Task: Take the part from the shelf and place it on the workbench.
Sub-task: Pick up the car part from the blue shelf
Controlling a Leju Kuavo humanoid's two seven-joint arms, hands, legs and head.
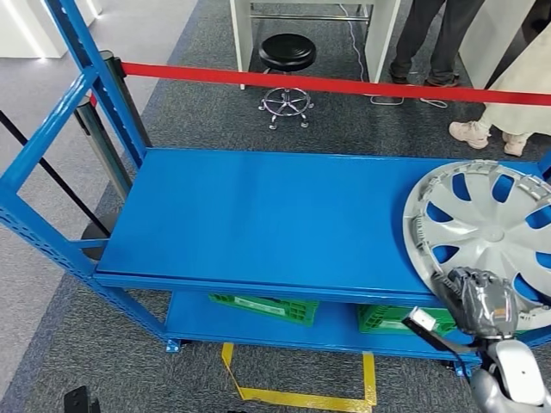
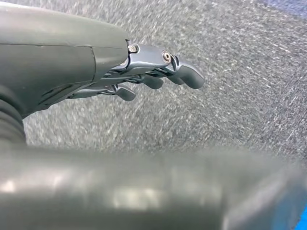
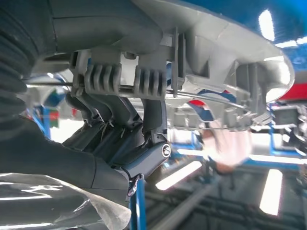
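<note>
My right hand (image 1: 484, 301) has its fingers (image 3: 145, 158) hooked over the rim of the hubcap (image 1: 487, 228), thumb underneath, so it's clamped on the near edge. The hubcap itself is at the right end of the blue shelf's (image 1: 260, 215) top deck. My left hand (image 2: 159, 74) hangs over grey carpet (image 2: 235, 86), fingers slightly apart, holding nothing. Two green crates (image 1: 266, 307) sit on the lower deck.
</note>
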